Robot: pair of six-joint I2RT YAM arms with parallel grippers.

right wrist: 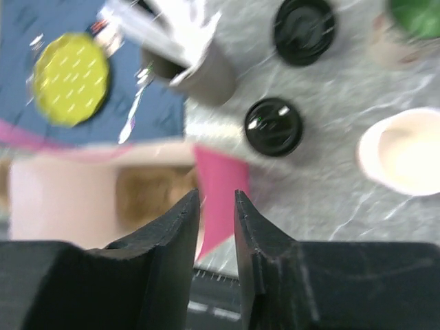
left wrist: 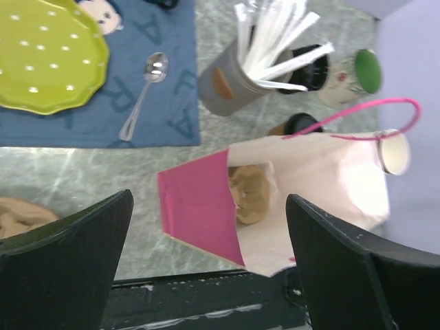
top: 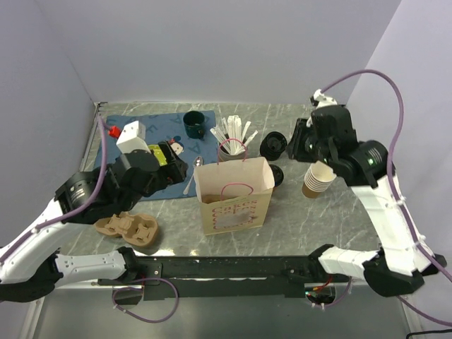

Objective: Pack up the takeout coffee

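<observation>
The takeout coffee [top: 276,174], a tan cup under a black lid, stands on the table just behind the right side of the paper bag [top: 233,199]. It also shows as a black lid [right wrist: 273,127] in the right wrist view, and peeks over the bag's edge [left wrist: 300,124] in the left wrist view. A brown cup carrier [left wrist: 251,196] lies inside the bag. My right gripper [right wrist: 217,199] hangs above the bag's right edge, fingers a narrow gap apart, holding nothing. My left gripper [left wrist: 210,230] hovers left of the bag, wide open and empty.
A stack of lidless cups [top: 318,181] and a stack of black lids [top: 273,145] stand right of the bag. A grey holder of white sticks [top: 232,146], a spoon [top: 191,176], a dark mug [top: 194,124] and a green plate [left wrist: 48,58] lie behind. Another carrier [top: 131,228] sits front left.
</observation>
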